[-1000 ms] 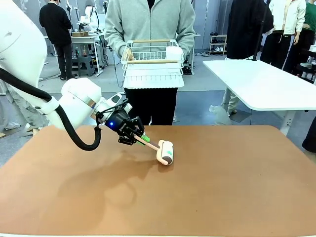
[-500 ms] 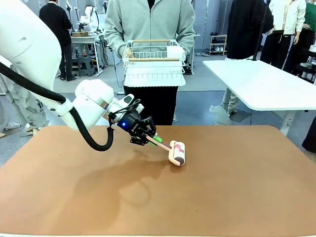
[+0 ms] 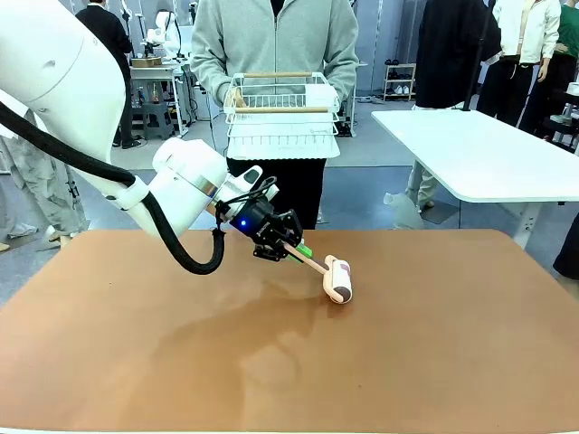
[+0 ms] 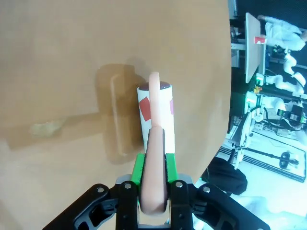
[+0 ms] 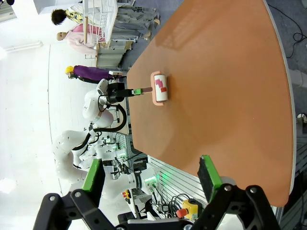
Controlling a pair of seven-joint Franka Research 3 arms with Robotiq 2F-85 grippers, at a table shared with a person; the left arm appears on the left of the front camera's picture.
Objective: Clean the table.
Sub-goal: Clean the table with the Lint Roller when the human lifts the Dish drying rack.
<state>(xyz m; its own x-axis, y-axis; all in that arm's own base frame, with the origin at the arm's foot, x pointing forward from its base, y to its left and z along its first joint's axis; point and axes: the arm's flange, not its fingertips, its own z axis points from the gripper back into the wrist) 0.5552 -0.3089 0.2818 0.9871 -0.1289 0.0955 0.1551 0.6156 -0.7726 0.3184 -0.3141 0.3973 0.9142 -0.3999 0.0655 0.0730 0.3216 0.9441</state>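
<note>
Front view: the left claw [image 3: 294,250] is clamped on the handle of a lint roller [image 3: 338,279]. The roller's drum lies on the reddish-brown counter [image 3: 407,353], just past the claw's tips and toward the robot's right. Beyond the claw, at the counter's far edge, a person [image 3: 271,36] holds a white wire dish rack [image 3: 280,113] in both hands. A white table [image 3: 479,154] stands well off to the claw's right.

Left wrist view: the green pads [image 4: 139,167] press both sides of the pink handle. Straight ahead of the claw, the white drum with red patches touches the counter, its shadow beside it.

Right wrist view: the right claw [image 5: 151,173] is spread wide above the counter, with nothing between its fingers. The roller lies well ahead of it, with the left claw on its handle.
</note>
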